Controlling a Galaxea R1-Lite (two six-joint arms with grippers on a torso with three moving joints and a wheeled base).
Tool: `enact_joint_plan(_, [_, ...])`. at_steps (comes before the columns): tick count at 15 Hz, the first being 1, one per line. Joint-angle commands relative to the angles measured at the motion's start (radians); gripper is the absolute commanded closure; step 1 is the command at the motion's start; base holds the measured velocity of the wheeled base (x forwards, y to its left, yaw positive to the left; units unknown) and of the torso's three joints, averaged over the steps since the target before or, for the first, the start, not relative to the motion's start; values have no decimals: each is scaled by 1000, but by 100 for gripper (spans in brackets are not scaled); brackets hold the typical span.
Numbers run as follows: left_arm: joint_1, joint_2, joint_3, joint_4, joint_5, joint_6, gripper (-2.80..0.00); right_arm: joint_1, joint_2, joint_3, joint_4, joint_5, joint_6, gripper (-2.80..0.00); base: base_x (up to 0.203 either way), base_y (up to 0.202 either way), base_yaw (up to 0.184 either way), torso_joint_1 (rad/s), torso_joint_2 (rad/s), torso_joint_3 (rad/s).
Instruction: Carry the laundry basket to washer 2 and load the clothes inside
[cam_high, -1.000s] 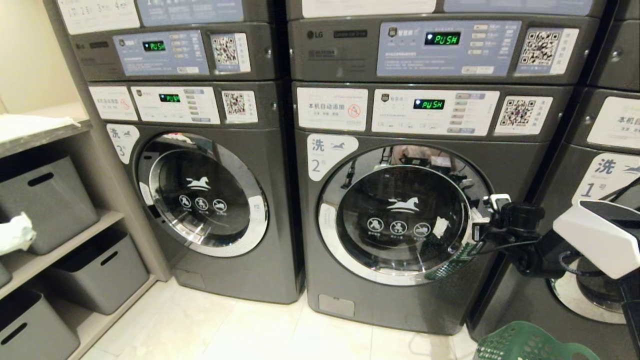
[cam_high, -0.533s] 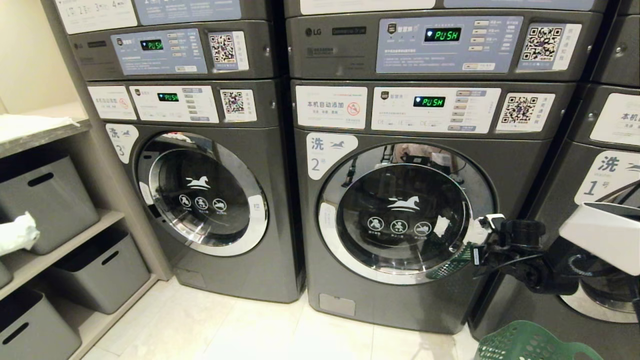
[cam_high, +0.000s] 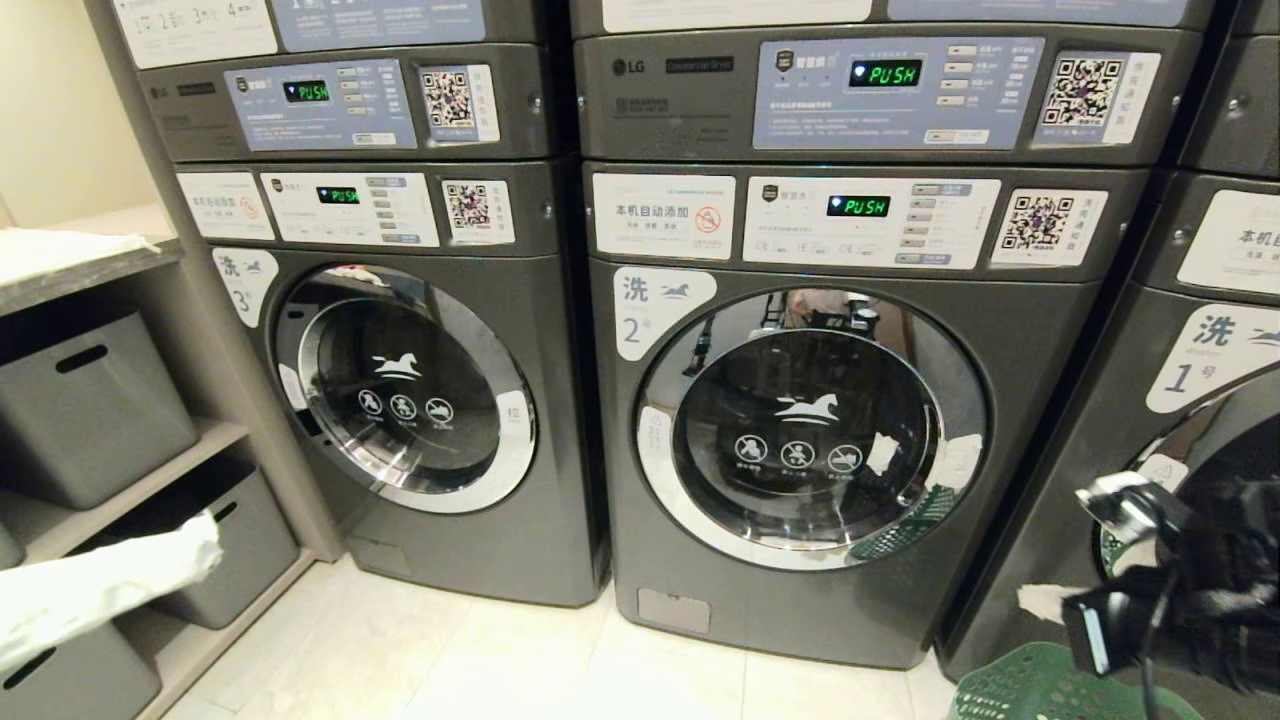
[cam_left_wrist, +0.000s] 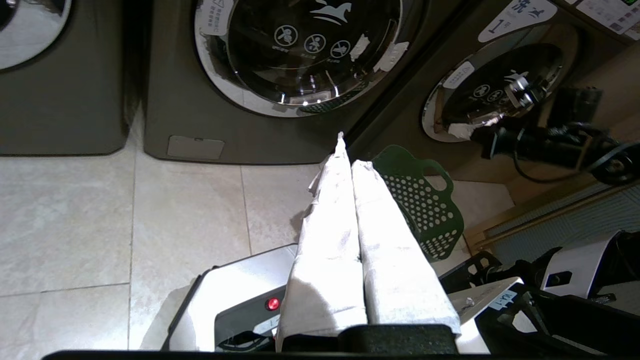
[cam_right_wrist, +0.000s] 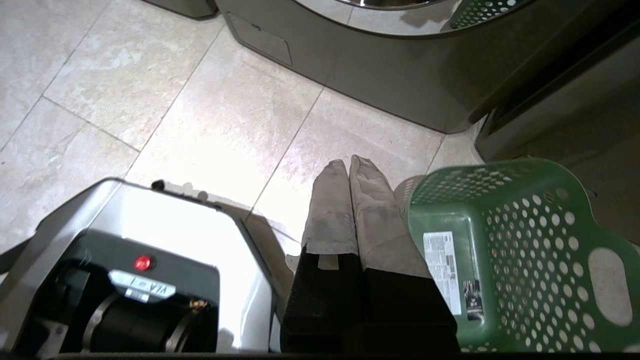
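Washer 2 (cam_high: 800, 430) stands in the middle, its round glass door (cam_left_wrist: 300, 50) closed. The green perforated laundry basket (cam_high: 1045, 690) sits on the floor at its right foot, in front of washer 1. Its inside (cam_right_wrist: 505, 250) shows only a paper label; no clothes are in view. My right gripper (cam_right_wrist: 348, 165) is shut and empty, pointing down at the floor tiles just beside the basket rim; in the head view it (cam_high: 1045, 602) hangs low at the right. My left gripper (cam_left_wrist: 347, 150), wrapped in white, is shut and empty, low at the left (cam_high: 200, 545).
Washer 3 (cam_high: 400, 390) is on the left and washer 1 (cam_high: 1200, 420) on the right, doors closed. Shelves with grey bins (cam_high: 90, 400) line the left wall. My own base (cam_right_wrist: 125, 260) sits on the pale tiled floor (cam_high: 480, 650) below the arms.
My right arm has swung up and to the right, away from the edge of washer 2's door, to above the basket. The left gripper has dropped lower and reached further into view.
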Motion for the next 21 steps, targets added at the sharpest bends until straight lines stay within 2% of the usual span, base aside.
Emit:
enact_joint_plan(1, [1,33,90,-135,-14,-9,0,35,-336,119,37,-15,1,0,0,0,0,0,0,0])
enact_joint_plan(3, [3,97,239,-438,-17,-51,0,60,-546,231,84,-87,5,0,0,0,0,0,0,0])
enact_joint_plan(4, [12,124,296,-544,-9,-67,0,66,-636,261,124,-110,5,0,0,0,0,0,0,0])
enact_joint_plan(6, [110,138,344,-600,1,-80,0,75,-826,293,275,-137,7,0,0,0,0,0,0,0])
enact_joint_plan(8, [234,99,385,-610,2,-60,0,89,-996,285,481,-152,6,0,0,0,0,0,0,0])
enact_joint_plan(10, [400,22,479,-613,2,35,0,97,-1149,281,552,-160,-13,0,0,0,0,0,0,0])
enact_joint_plan(11, [468,-48,552,-613,1,93,0,99,-1193,289,540,-165,-18,0,0,0,0,0,0,0])
enact_joint_plan(12, [504,-128,621,-610,2,148,0,101,-1206,314,479,-176,-18,0,0,0,0,0,0,0])
enact_joint_plan(14, [534,-300,701,-525,4,227,0,104,-1197,325,485,-191,17,0,0,0,0,0,0,0])
enact_joint_plan(16, [544,-502,718,-336,6,283,0,107,-1197,325,486,-195,32,0,0,0,0,0,0,0])
enact_joint_plan(18, [533,-666,718,-207,10,333,0,105,-1196,325,484,-196,34,0,0,0,0,0,0,0])
enact_joint_plan(20, [527,-800,721,-162,12,394,0,104,-1198,325,475,-197,32,0,0,0,0,0,0,0])
enact_joint_plan(21, [525,-830,740,-189,29,445,0,104,-1198,312,450,-197,27,0,0,0,0,0,0,0])
